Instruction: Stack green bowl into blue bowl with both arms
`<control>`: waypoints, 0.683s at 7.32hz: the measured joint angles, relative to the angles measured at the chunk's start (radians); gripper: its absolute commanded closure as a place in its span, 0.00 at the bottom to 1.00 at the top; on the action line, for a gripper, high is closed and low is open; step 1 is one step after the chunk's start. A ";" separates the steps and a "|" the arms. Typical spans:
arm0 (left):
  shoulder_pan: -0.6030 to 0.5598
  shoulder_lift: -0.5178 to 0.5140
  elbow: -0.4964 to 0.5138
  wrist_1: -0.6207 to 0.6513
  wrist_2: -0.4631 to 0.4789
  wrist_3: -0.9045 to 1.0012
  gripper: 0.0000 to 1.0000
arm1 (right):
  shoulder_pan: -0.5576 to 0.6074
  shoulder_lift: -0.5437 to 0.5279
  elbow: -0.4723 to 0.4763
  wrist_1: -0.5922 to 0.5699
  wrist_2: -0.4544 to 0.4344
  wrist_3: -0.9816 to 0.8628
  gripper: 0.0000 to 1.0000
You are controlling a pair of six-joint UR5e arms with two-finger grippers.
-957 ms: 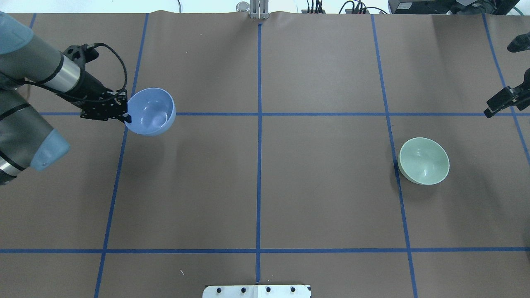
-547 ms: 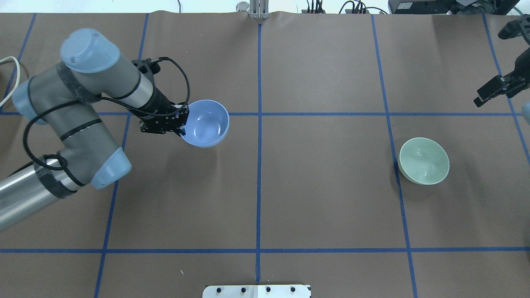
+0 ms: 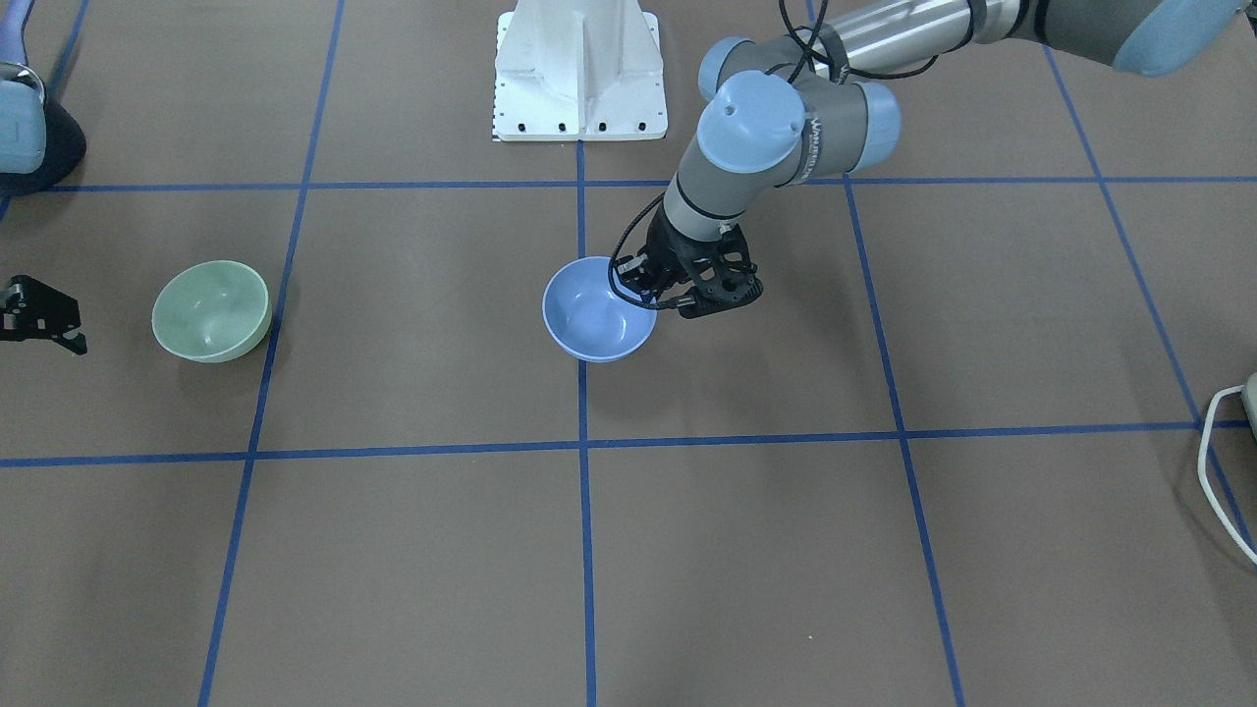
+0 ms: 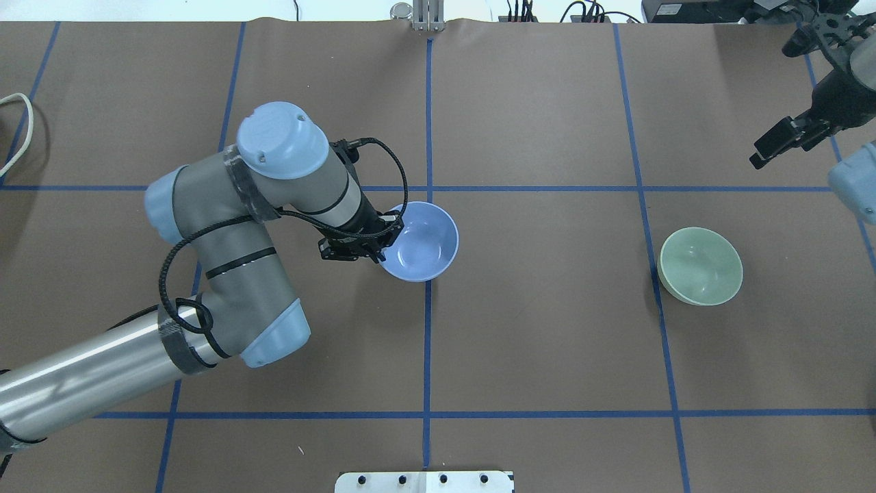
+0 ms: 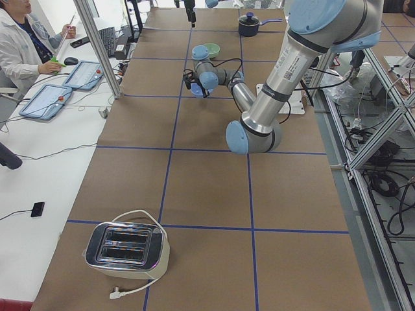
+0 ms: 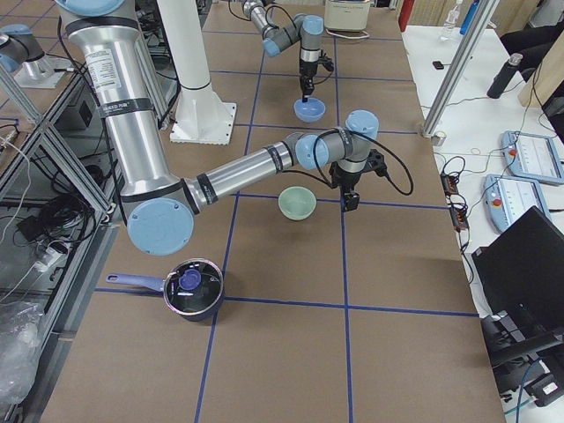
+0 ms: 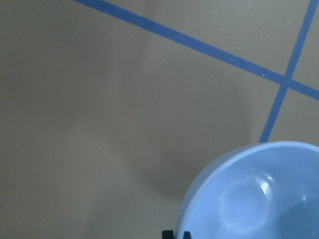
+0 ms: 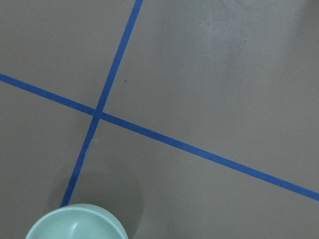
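Two bowls are open side up, the green one on the brown table (image 4: 547, 329) and the blue one held above it, well apart from each other. The blue bowl (image 4: 419, 241) is at the centre of the overhead view, held over a vertical blue tape line (image 4: 427, 342) just below where it crosses a horizontal one. The left gripper (image 4: 383, 241) has its fingers closed on the bowl's left rim in that view. The left arm (image 4: 226, 274) comes in from the lower left of the frame and bends over toward it. The bowl's base hangs above the table. The green bowl (image 4: 700, 266) rests on the table at the right of the overhead view, its left side over a second tape line (image 4: 664, 356). The right gripper (image 4: 763, 152) hangs at the upper right of that frame, apart from the green bowl. Whether its fingers are spread or together cannot be told. The right wrist view catches only the green bowl's rim at its bottom left edge.
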 measured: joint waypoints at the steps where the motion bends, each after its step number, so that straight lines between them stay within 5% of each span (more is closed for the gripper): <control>1: 0.016 -0.027 0.032 -0.002 0.017 -0.010 0.92 | -0.025 -0.002 -0.004 -0.001 0.003 0.002 0.00; 5: 0.024 -0.038 0.065 -0.008 0.026 -0.010 0.90 | -0.054 -0.009 -0.005 -0.002 0.005 0.006 0.00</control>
